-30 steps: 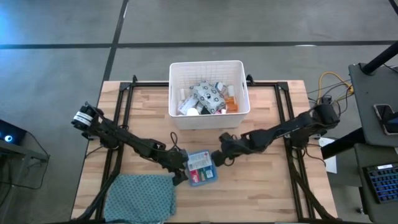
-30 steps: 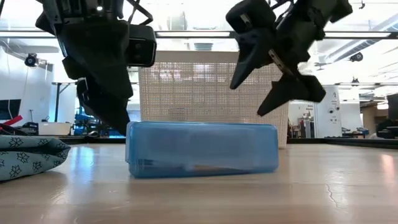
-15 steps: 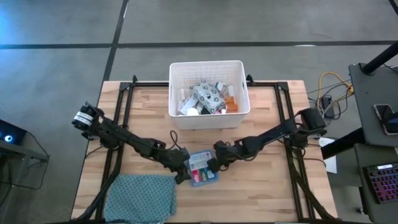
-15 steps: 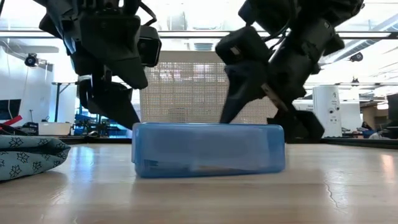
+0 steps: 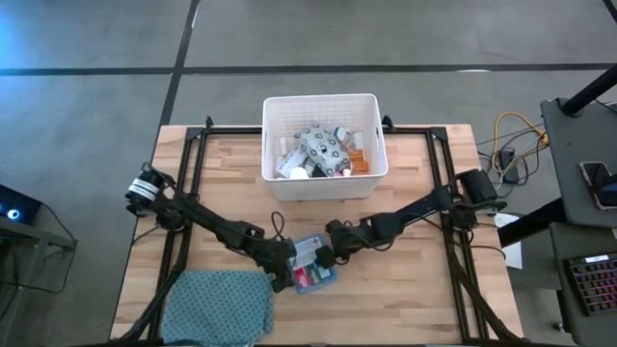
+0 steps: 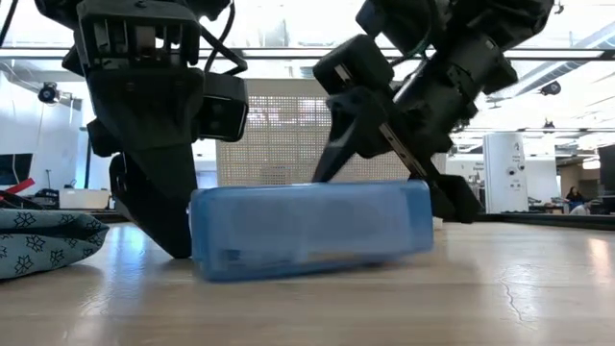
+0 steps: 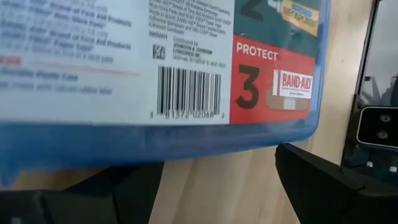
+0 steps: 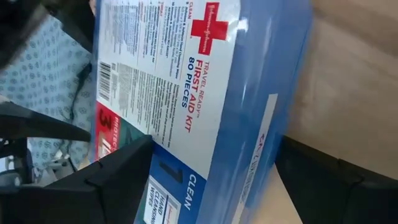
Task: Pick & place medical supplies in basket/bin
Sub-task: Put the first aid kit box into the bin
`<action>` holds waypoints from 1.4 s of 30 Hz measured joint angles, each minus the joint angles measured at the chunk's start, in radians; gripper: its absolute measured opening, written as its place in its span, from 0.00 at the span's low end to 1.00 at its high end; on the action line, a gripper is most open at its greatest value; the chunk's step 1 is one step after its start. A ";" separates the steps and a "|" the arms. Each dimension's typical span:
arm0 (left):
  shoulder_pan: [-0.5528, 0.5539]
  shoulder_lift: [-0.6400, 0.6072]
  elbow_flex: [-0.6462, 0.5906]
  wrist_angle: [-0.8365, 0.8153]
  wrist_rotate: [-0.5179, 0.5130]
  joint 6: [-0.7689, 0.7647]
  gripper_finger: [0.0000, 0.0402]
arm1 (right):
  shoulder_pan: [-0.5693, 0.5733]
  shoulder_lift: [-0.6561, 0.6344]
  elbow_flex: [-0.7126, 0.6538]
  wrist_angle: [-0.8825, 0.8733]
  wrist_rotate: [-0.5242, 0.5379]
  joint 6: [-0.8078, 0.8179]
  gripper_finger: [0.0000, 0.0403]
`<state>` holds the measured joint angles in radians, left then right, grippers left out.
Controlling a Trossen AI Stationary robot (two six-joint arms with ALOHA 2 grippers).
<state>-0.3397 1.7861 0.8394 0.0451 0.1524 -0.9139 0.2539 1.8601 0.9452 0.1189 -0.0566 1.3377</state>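
Observation:
The blue first-aid box (image 5: 310,264) lies on the table's near middle, tilted in the low view (image 6: 307,229): its left end is on the wood and its right end is raised. My left gripper (image 5: 286,270) is open at the box's left end. My right gripper (image 5: 328,258) is part open around the box's right part. The white slotted bin (image 5: 324,101) stands at the far middle and holds white bottles, a grey-green patterned pack and orange and pink containers. My left gripper has one finger (image 6: 163,216) standing on the table against the box's left end (image 6: 197,240), coming slanting from the left. In its wrist view the box's blue edge (image 7: 186,140) lies just ahead of both spread fingers. My right gripper straddles the box across its width, one finger (image 8: 106,180) on the labelled side and one (image 8: 329,180) on the blue edge (image 8: 267,155), slanting down from the table's right. The box's right end (image 6: 418,216) is lifted and its left end rests on the table.
A teal patterned folded cloth (image 5: 220,304) lies at the near left, close to my left arm, and shows low at the edge of the low view (image 6: 43,240). Bare wood (image 5: 415,289) stretches to the near right of the box.
My right gripper moved down and toward the table's left onto the box, and its fingers came to either side of it. My left gripper dropped to the table at the box's left end. The box turned slightly, and its right end tipped up while its left end stayed down.

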 joint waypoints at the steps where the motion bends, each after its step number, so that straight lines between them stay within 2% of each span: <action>1: 0.000 0.001 -0.001 0.004 -0.004 0.000 0.72 | 0.000 -0.001 0.009 -0.005 0.002 -0.003 0.79; 5: 0.003 -0.001 -0.002 0.008 -0.012 0.017 0.72 | 0.006 -0.002 0.038 0.012 -0.004 -0.008 0.80; 10: 0.008 0.000 0.000 0.037 -0.036 0.022 0.72 | 0.013 -0.006 0.092 0.041 -0.088 -0.056 0.79; 16: 0.008 -0.001 0.000 0.046 -0.056 0.023 0.72 | 0.012 -0.006 0.150 -0.110 0.005 -0.104 0.76; 19: 0.009 -0.003 0.000 0.050 -0.060 0.023 0.72 | 0.010 -0.004 0.147 -0.168 0.010 -0.111 0.73; 23: 0.008 -0.009 0.000 0.050 -0.087 0.023 0.72 | 0.010 -0.004 0.138 -0.162 -0.005 -0.110 0.63; 27: 0.005 -0.047 -0.003 0.032 -0.118 0.020 0.72 | 0.011 -0.007 0.159 -0.167 -0.020 -0.132 0.46; 30: -0.002 -0.119 -0.008 -0.007 -0.129 0.003 0.72 | 0.010 -0.030 0.178 -0.192 -0.015 -0.180 0.35; 33: -0.010 -0.230 -0.007 -0.068 -0.131 -0.028 0.72 | 0.010 -0.081 0.208 -0.228 0.005 -0.237 0.35; 36: -0.009 -0.365 -0.006 -0.115 -0.175 -0.028 0.72 | -0.002 -0.155 0.261 -0.317 0.063 -0.303 0.35; 39: 0.002 -0.514 -0.006 -0.101 -0.209 -0.025 0.72 | -0.026 -0.236 0.326 -0.400 0.101 -0.387 0.36; 42: 0.005 -0.671 0.000 -0.085 -0.321 0.021 0.72 | -0.048 -0.318 0.401 -0.461 0.226 -0.461 0.40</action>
<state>-0.3347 1.1150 0.8390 -0.0396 -0.1690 -0.8934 0.2054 1.5416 1.3464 -0.3418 0.1697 0.8763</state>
